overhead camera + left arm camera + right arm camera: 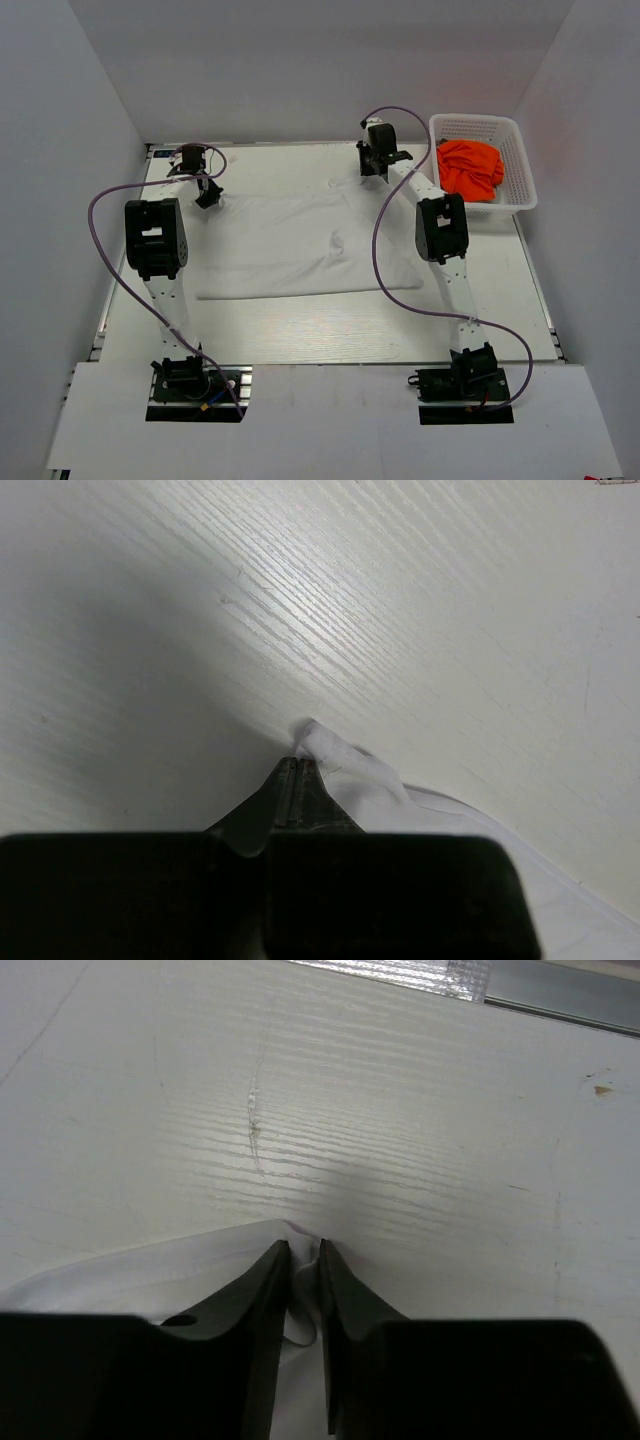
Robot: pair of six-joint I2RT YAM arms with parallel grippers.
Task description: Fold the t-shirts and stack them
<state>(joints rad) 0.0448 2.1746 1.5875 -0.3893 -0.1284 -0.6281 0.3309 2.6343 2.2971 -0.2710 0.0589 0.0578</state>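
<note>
The white t-shirt (300, 245) lies flat mid-counter (300, 335), its long axis running left to right. My left arm (155, 240) is at the shirt's far-left corner, jaws pinched together on a tuft of cloth. My right arm (440, 228) is at the far-right corner, jaws closing on fabric. Both grips are on the far edge, so I reckon the fold comes toward me. The orange t-shirt (470, 168) is bunched in the basket (518, 160), nearest the right arm.
</note>
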